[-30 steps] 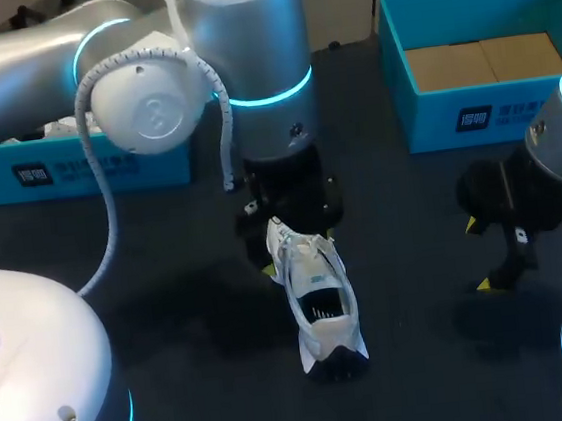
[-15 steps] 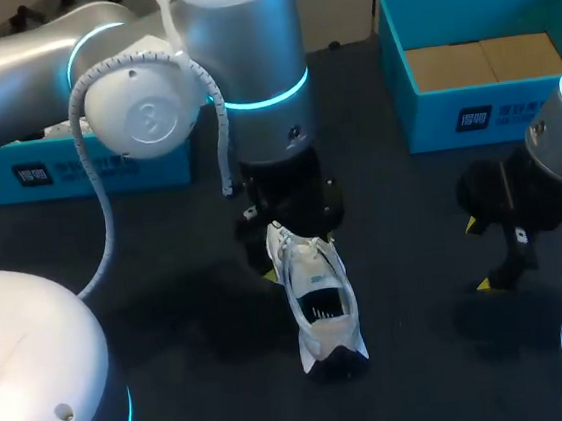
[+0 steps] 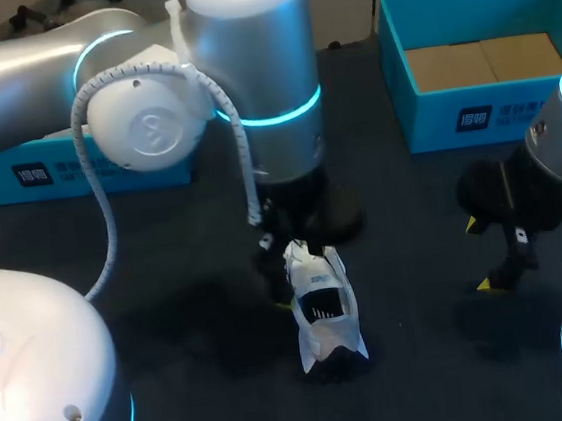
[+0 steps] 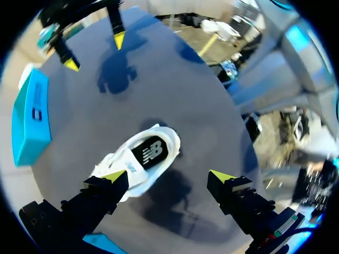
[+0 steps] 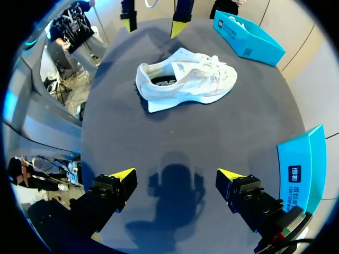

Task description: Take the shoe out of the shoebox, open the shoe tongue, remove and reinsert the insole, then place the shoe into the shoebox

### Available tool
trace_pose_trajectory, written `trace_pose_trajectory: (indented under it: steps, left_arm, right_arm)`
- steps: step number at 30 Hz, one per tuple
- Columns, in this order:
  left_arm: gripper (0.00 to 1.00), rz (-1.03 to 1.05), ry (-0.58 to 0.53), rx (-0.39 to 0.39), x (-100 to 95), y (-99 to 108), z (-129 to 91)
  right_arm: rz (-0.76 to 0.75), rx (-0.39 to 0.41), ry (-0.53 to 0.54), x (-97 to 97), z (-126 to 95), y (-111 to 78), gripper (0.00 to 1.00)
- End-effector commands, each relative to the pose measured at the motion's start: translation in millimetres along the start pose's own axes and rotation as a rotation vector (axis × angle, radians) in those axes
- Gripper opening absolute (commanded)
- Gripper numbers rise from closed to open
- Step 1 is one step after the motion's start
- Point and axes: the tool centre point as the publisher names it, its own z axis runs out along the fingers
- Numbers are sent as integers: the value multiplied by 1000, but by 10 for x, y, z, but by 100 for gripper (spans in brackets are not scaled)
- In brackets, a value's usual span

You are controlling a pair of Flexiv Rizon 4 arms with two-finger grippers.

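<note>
In the head view, the white sneaker lies on the dark bench near its middle. Its toe points to 12 o'clock and its heel to 6 o'clock, and the dark insole label shows in its opening. The left tool hangs over the toe end, its fingers mostly hidden here. The right tool is at the sneaker's 3 o'clock, well apart, its 2 yellow tips spread and empty. The teal shoebox stands open at the bench's 1 o'clock, with brown cardboard in its bottom. A second teal box sits at 10 o'clock, partly behind the left arm.

In the left wrist view, the left tool is open, its 2 fingers wide apart. The sneaker lies at its 11 o'clock with the laced front against or just beside 1 finger; I cannot tell whether they touch. The other finger stands over bare bench. The right tool is far ahead, and the teal shoebox is at 9 o'clock.

In the right wrist view, the right tool is open over bare bench and grips nothing. The sneaker stands upright on its sole at 12 o'clock, well apart and side-on. The left tool shows just beyond it. The teal shoebox is at 3 o'clock, and the second teal box is at 1 o'clock.
</note>
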Motion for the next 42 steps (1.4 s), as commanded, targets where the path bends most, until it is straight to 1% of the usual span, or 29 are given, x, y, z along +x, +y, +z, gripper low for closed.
trace_pose_trajectory:
  steps: [1, 3, 5, 7, 8, 11, 13, 14, 26, 28, 33, 37, 42]
  left_arm:
    - [100, -399, 73, -5, -20, -93, 130]
    - [100, -434, 82, 7, -1, -104, 169]
    - [100, -471, 49, 8, 51, -132, 204]
    - [100, -463, 57, 18, 116, -169, 238]
    - [100, -486, 33, 16, 139, -184, 258]
    - [100, -509, 23, 21, 162, -222, 335]
    - [100, -554, 0, 6, 167, -242, 375]
    - [100, -558, -23, -39, 178, -260, 386]
    - [100, -558, -23, -39, 178, -260, 386]
    - [100, -562, -22, -72, 160, -333, 426]
    - [100, -545, -9, -102, 187, -451, 569]
    - [100, -554, 0, -104, 180, -475, 674]
    - [100, -574, 7, -110, 155, -454, 770]
  right_arm:
    - [0, 1, -2, 8, 15, 0, 100]
    - [0, 1, -2, 8, 15, 0, 100]
    - [0, 1, -2, 8, 15, 0, 100]
    - [0, 1, -2, 8, 15, 0, 100]
    - [0, 1, -2, 8, 15, 0, 100]
    - [0, 1, -2, 8, 15, 0, 100]
    - [0, 1, -2, 8, 15, 0, 100]
    - [0, 1, -2, 8, 15, 0, 100]
    - [0, 1, -2, 8, 15, 0, 100]
    - [0, 1, -2, 8, 15, 0, 100]
    - [0, 1, -2, 8, 15, 0, 100]
    - [0, 1, -2, 8, 15, 0, 100]
    - [0, 1, -2, 8, 15, 0, 100]
